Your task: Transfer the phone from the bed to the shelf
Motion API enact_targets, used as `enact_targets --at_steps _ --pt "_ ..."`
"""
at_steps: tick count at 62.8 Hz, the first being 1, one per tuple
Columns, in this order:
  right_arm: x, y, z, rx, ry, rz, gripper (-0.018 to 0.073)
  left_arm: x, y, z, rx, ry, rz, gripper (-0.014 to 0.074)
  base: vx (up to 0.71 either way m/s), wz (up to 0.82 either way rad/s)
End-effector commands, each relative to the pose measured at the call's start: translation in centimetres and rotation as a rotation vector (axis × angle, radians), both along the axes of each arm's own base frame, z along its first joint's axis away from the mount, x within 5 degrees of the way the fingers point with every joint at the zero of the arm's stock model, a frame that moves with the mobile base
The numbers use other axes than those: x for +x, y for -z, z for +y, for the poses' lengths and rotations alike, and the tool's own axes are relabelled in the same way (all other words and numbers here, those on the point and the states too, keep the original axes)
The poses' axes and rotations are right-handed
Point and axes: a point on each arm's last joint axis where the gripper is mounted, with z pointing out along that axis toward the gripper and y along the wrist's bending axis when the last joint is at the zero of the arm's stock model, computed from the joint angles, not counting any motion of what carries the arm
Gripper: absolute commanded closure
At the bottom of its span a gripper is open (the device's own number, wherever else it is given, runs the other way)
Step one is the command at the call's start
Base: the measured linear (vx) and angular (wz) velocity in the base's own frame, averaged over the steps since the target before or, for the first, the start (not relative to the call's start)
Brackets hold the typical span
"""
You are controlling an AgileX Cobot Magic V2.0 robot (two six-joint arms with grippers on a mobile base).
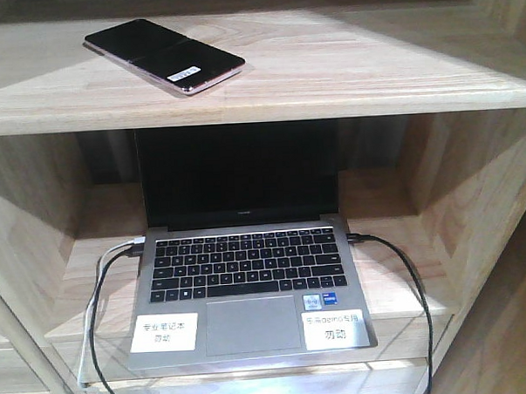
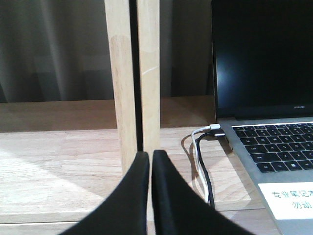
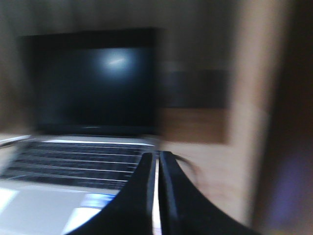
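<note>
The right wrist view is smeared by blur, so only rough shapes are coming through: the grey laptop (image 3: 73, 161) with its dark screen, and wooden panels whose edges are not resolving. The bed is not appearing in any view, and only a blurred part of the right arm is showing at the right edge of the front-facing view. In that view the phone (image 1: 163, 55) is lying flat on the upper board of the shelf (image 1: 345, 67), towards its left end, angled diagonally, with its white barcode sticker facing up near its lower right end; nothing is touching it. The compartment below is holding the open laptop (image 1: 247, 276), its screen dark, with two white labels on the palm rest, a white cable (image 1: 104, 265) plugged in at its left side and a black cable (image 1: 406, 269) at its right; both cables are trailing over the board's front edge and are cut off below. The left gripper (image 2: 151, 156) is sitting empty with its black fingers pressed together, just in front of two upright wooden posts (image 2: 133, 73), left of the laptop. The right gripper (image 3: 157, 159) is also showing its fingers pressed nearly together, a thin slit between them, holding nothing.
</note>
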Motion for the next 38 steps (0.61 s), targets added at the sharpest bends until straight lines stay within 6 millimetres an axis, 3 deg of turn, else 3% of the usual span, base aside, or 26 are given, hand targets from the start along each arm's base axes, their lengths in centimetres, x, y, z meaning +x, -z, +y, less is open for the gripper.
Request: enact_targets --at_steps 1,20,31,38 --pt "-0.4 -0.3 -0.7 -0.011 0.075 -0.111 0.0568 0.1 -0.6 0.1 -0.010 -0.007 -0.075 0.0596 0.00 0.00" --pt "-2.0 3.4 -1.4 -0.016 0.198 -0.177 0.0568 0.1 -0.6 0.1 -0.010 -0.007 -0.075 0.0596 0.00 0.00" --pt "-1.6 5.8 -1.6 -0.004 0.214 -0.179 0.0568 0.1 -0.6 0.1 -0.010 -0.007 -0.076 0.0596 0.00 0.00" --pt "-1.6 5.8 -1.7 -0.065 0.219 -0.197 0.0568 0.1 -0.6 0.1 -0.010 -0.007 -0.076 0.0596 0.00 0.00"
